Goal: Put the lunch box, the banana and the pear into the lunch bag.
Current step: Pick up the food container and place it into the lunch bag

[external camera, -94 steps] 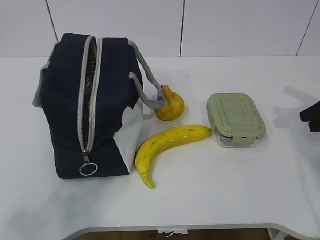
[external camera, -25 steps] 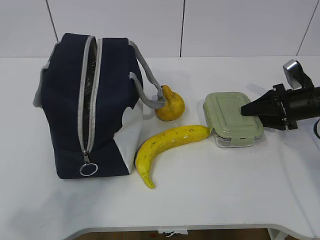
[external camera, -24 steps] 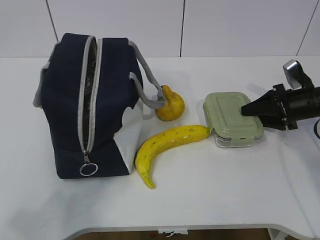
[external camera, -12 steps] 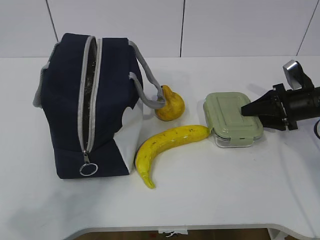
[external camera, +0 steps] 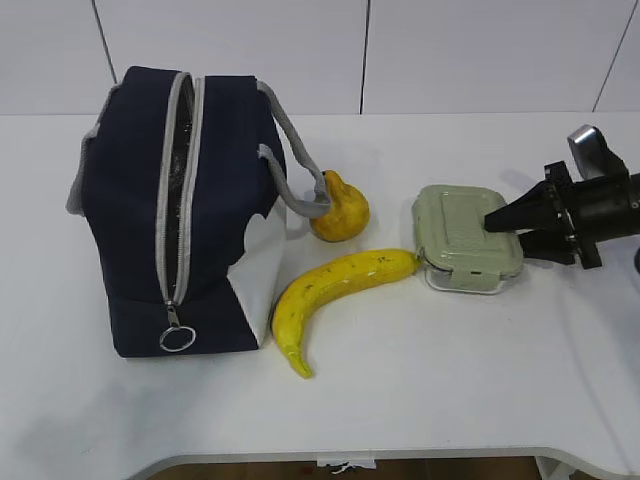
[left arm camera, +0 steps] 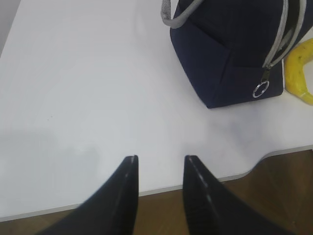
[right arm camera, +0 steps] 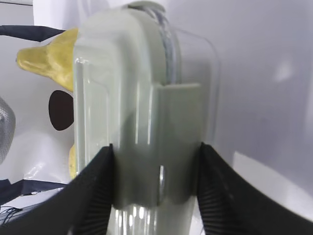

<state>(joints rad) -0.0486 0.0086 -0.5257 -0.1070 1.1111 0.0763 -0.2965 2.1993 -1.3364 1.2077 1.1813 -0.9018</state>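
Observation:
The navy lunch bag (external camera: 170,210) stands at the left with its grey zipper partly open; it also shows in the left wrist view (left arm camera: 230,54). The pear (external camera: 338,208) sits beside the bag's strap and shows in the right wrist view (right arm camera: 49,63). The banana (external camera: 330,290) lies in front of it. The lunch box (external camera: 463,238) with its sage-green lid is tilted, its right end lifted off the table. My right gripper (external camera: 497,222) is shut on the lunch box (right arm camera: 137,98), fingers on either side of its clip end. My left gripper (left arm camera: 159,159) is open and empty above the table's front-left edge.
The white table (external camera: 450,400) carries everything; its front edge curves near the bottom. A white panelled wall stands behind. The bag's ring pull (external camera: 177,338) hangs at the zipper's lower end.
My right gripper came in from the right and closed on the lunch box's right end. In the last half second it lifted that end, tilting the box. Bag, pear and banana have not moved.

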